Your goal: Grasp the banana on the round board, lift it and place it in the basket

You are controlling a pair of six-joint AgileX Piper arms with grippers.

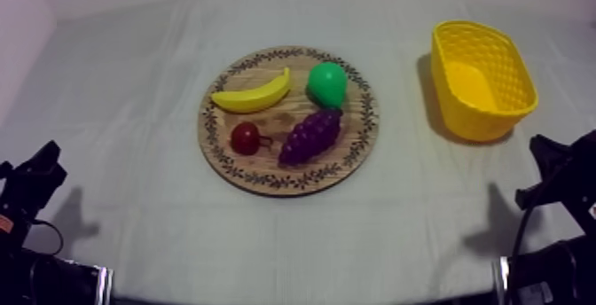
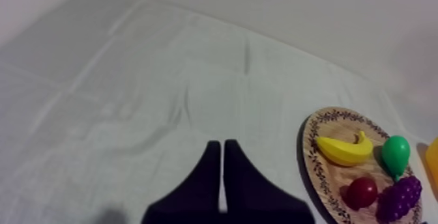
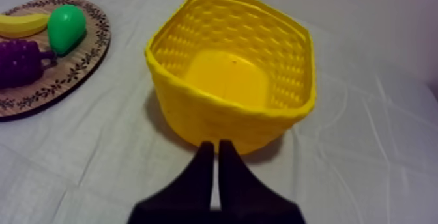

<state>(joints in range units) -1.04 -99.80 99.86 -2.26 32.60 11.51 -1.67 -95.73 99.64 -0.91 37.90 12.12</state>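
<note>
Grey-white cloth (image 1: pixel 124 78) covers the table where I am running two arms, both parked on my side of the board (image 1: pixel 266 183) and well apart from it. On the board, the banana (image 1: pixel 253 96) lies along the far left rim. Its long axis runs across the table, and the stem end tilts away from me toward the pear (image 1: pixel 327 83). The red fruit (image 1: pixel 246 137) and grapes (image 1: pixel 310 136) sit on the near half, clear of the banana. The basket (image 1: pixel 525 78) stands well right of the board, open side up and with nothing in it. My left gripper (image 2: pixel 221 146) has its fingers pressed together into a wedge, holding nothing, with the board ahead and off to its right. My right gripper (image 3: pixel 212 146) is likewise closed on nothing, just short of the basket wall, with the board off to its left. I judge the left arm nearer the banana and the right nearer the basket. The right wrist view cuts off part of the banana, and the left wrist view catches just a yellow sliver of basket beyond the board.
</note>
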